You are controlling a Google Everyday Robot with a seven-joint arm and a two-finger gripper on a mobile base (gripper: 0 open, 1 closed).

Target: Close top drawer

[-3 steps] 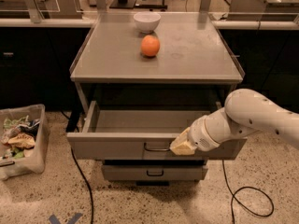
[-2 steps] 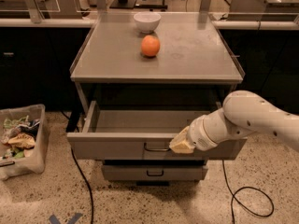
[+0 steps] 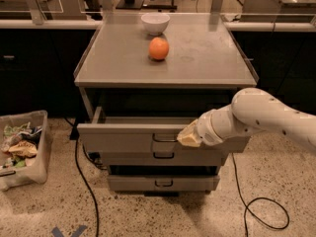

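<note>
Grey top drawer (image 3: 121, 138) half out, yellowish claw (image 3: 187, 136) at its front beside the handle (image 3: 164, 138), grip state unclear.

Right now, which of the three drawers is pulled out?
The top drawer: widest front, standing out furthest, its inside showing. The gripper is at that front, beside its handle. The middle front and bottom front are narrower, further back.

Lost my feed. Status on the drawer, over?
Pincer at top drawer front, beside handle. Drawer partly open. No obstruction seen.
</note>
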